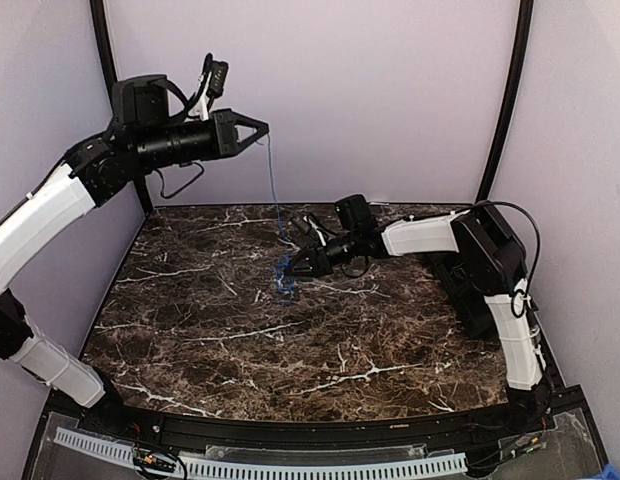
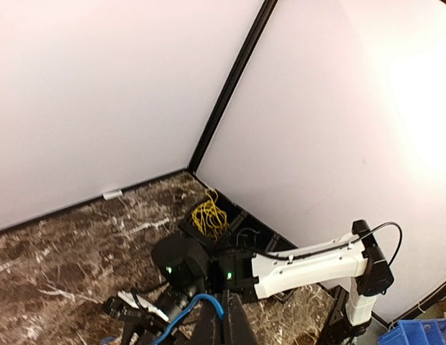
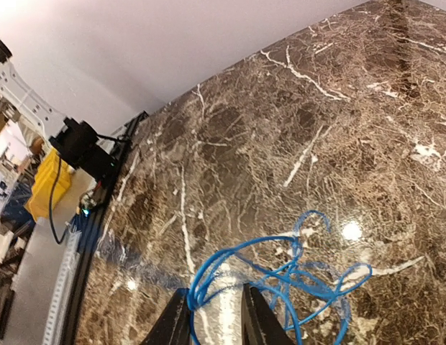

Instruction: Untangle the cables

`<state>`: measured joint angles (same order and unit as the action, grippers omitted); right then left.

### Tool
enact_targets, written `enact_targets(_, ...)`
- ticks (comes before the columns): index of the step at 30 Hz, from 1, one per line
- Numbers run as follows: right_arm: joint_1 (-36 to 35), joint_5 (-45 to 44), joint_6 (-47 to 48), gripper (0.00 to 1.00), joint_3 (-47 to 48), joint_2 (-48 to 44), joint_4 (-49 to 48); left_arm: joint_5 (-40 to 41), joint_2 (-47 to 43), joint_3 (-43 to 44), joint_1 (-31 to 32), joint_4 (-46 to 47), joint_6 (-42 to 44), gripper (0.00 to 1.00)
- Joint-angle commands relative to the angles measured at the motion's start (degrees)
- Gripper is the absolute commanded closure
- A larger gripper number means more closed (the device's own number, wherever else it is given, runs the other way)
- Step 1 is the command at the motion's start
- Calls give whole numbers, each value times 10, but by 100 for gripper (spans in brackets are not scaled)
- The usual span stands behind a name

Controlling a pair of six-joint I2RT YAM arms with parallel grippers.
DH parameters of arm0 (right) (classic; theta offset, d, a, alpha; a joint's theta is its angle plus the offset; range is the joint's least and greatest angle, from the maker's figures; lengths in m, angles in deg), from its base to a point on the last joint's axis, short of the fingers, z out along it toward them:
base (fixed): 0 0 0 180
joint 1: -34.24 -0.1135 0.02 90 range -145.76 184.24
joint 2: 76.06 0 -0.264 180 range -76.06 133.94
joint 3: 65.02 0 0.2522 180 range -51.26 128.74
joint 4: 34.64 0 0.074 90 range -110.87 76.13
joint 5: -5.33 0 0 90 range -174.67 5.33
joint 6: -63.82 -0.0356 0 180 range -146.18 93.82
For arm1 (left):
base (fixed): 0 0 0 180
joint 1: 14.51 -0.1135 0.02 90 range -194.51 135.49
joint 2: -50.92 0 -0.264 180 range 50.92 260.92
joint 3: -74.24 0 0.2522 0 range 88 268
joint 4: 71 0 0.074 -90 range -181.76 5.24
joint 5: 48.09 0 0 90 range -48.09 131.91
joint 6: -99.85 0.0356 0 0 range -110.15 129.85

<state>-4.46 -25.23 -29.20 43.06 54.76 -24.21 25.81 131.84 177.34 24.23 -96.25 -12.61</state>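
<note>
Nearest the lens, the right gripper (image 3: 212, 322) is seen low over the table (image 1: 190, 340). Its two fingers are set apart with a clear gap, and a loop of the blue bundle (image 3: 280, 280) lies in that gap, not pinched.

Over to the containers: one dark tray (image 2: 241, 223) is picked out at the far right corner of the table. Yellow cables (image 2: 208, 215) are heaped in it as a loose, loopy clump (the tray's edges are hard to trace against the dark stone).

Now the blue bundle: it is spread on the marble in several open, overlapping loops. It is placed nearer the far edge than the near one, about midway between the left and right edges. From it a single blue cable (image 1: 273, 190) is stretched steeply up, taut, to the left gripper (image 1: 258, 130). That gripper is held high above the far left part of the table, its jaws pressed together on that cable.
</note>
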Motion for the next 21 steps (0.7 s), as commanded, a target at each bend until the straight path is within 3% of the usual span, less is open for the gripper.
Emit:
enact_targets(1,-5,-58,15,72,14,24,49,51,-21,133,-2,-75,67,100)
enact_targets(7,-4,-102,28,74,7,26,70,103,-14,239,-2,-72,92,100)
enact_targets(12,2,-113,28,76,7,23,84,101,-20,253,-2,-35,92,100)
enact_targets(16,5,-147,101,77,-2,-15,121,93,-14,242,-2,-35,92,100)
enact_targets(21,29,-171,133,93,-20,-47,138,101,-25,229,-2,-21,99,100)
